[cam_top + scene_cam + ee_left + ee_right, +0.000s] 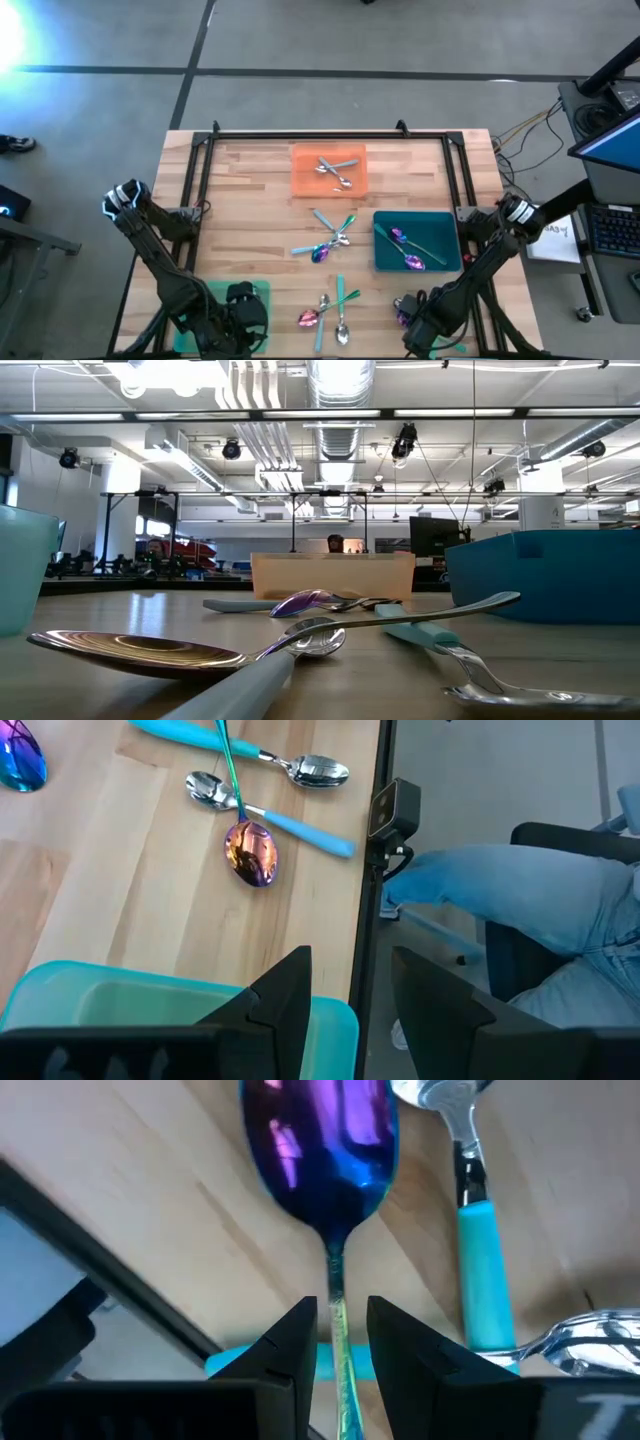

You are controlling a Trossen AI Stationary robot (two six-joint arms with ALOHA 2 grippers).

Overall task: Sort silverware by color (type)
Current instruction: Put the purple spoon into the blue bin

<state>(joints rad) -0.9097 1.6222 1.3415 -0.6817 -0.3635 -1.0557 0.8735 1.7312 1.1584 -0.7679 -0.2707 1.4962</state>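
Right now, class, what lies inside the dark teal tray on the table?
Inside the dark teal tray lie two iridescent purple spoons, one nearer the far-left corner, one toward the front, handles angled across the floor. In the low view its wall hides them.
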